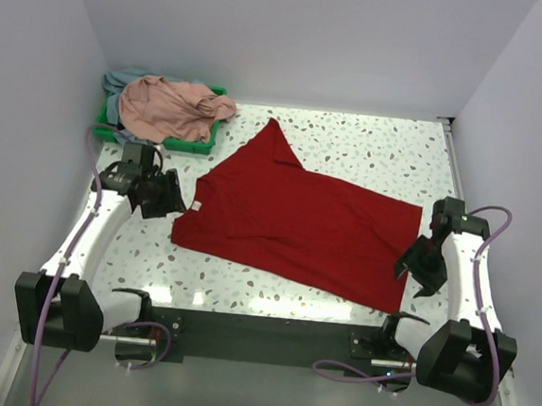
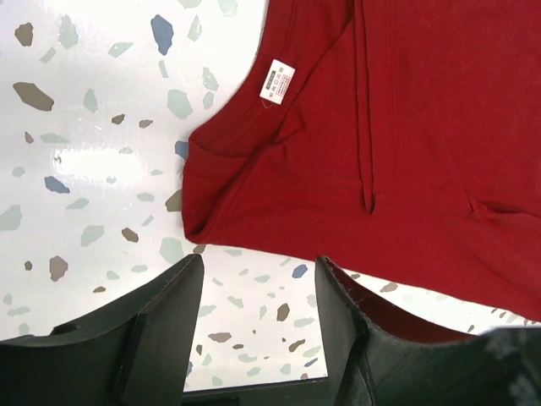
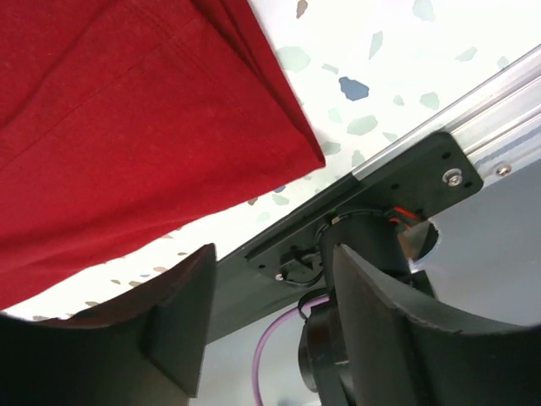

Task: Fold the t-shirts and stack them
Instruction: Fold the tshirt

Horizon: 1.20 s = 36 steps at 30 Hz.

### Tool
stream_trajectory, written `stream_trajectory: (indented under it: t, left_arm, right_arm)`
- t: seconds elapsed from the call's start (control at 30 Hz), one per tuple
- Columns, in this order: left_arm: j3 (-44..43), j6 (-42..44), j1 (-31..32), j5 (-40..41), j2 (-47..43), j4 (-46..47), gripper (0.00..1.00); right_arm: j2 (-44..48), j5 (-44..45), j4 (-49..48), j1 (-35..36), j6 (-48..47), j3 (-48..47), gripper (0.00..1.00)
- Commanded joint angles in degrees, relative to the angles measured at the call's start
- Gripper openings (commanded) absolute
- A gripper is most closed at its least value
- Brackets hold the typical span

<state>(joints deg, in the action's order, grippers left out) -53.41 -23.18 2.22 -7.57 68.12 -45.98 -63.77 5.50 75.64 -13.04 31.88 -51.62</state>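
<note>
Lying spread across the speckled table (image 1: pixel 380 151), the red t-shirt (image 1: pixel 298 224) shows a white label (image 2: pixel 277 80) by its collar; left gripper (image 2: pixel 258 271) and right gripper (image 3: pixel 270 262) stand parted beside its edges, holding nothing.

I am counting three t-shirts: one red t-shirt (image 1: pixel 307 225), one pink t-shirt (image 1: pixel 170 109) and one grey-blue t-shirt (image 1: pixel 120 78). I am seeing one green tray (image 1: pixel 200 145) and one bench (image 1: pixel 380 151). I am running two arms, the left arm (image 1: pixel 86 234) and the right arm (image 1: pixel 469 277), each carrying one end effector, so two: the left end effector (image 1: pixel 162 195) and the right end effector (image 1: pixel 424 264). I am also spotting one white label (image 2: pixel 277 80).
</note>
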Motion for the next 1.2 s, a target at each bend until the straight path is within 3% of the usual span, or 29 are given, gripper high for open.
stream_trajectory:
  t: [0.0, 0.13, 0.27, 0.37, 0.7, 1.17]
  left_arm:
    - [-0.7, 1.1, -0.3, 0.6, -2.2, -2.6, 0.60]
    - [-0.6, 0.7, 1.5, -0.9, -0.8, 0.8, 0.55]
    - [0.1, -2.7, 12.3, -0.5, 3.0, 7.3, 0.53]
    - [1.0, -4.4, 15.6, -2.4, 7.5, 11.8, 0.49]
    - [0.1, -3.4, 18.6, -3.6, 19.0, 17.4, 0.44]
    - [-1.0, -4.3, 23.4, -0.7, 25.0, 18.3, 0.43]
  right_arm:
    - [1.5, -2.0, 3.0, 0.0, -1.3, -2.7, 0.63]
    - [1.9, -4.9, 0.0, 0.0, -3.7, -3.6, 0.65]
    - [1.3, -9.0, -4.4, 0.0, -3.8, -1.1, 0.63]
    - [1.2, -10.9, -7.6, 0.4, -3.3, 0.2, 0.62]
    - [1.8, -12.4, -12.3, 0.8, -2.9, 3.9, 0.61]
    - [2.4, -12.9, -12.5, 0.8, -2.7, 5.7, 0.61]
